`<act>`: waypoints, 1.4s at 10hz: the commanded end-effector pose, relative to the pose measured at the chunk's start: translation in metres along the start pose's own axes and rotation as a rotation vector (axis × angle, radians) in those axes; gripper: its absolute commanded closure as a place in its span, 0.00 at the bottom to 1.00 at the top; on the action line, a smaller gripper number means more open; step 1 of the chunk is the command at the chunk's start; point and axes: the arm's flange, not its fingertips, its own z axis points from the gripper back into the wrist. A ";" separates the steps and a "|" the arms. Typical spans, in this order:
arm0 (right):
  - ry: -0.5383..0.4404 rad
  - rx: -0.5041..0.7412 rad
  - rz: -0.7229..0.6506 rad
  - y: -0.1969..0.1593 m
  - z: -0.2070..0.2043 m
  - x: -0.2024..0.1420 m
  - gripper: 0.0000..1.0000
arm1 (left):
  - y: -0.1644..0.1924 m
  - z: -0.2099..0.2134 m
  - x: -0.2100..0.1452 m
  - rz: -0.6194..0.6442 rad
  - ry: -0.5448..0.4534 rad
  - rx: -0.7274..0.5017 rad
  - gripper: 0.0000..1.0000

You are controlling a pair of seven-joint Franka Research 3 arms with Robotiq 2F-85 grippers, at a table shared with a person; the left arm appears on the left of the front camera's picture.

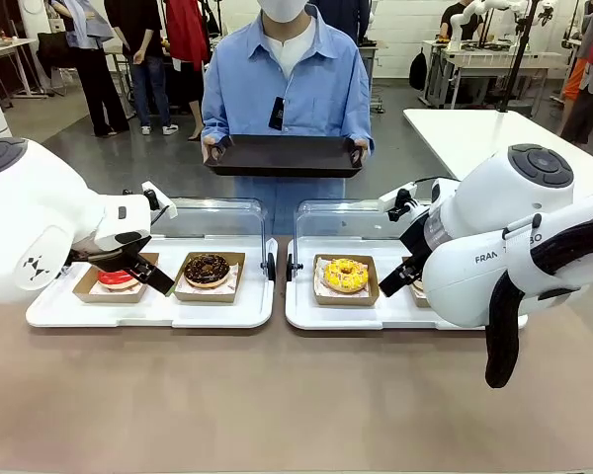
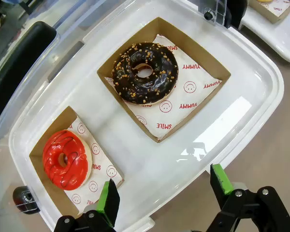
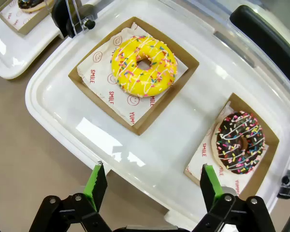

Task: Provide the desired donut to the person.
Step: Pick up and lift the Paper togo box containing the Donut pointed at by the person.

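Status: no donut taken; delivery not begun. My left pincer is released, pads spread wide, nothing between them; it hangs over the near rim of the left case. The red donut lies in its carton just beside one pad; the nut donut lies farther ahead, well past the tips. My right pincer is likewise released and empty, above the near rim of the right case; the yellow donut sits ahead of it; the sprinkle donut lies just beyond one pad. The person stands well beyond both pincers, holding a black tray level in both hands; no pointing hand shows, so I cannot tell which donut is wanted. Remaining, by my judgement: identify the choice; grasp its carton; carry it across; set it on the tray.
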 end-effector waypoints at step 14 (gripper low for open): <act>-0.123 -0.136 -0.042 0.063 0.237 0.022 0.00 | -0.005 0.239 0.042 -0.029 -0.028 0.117 0.00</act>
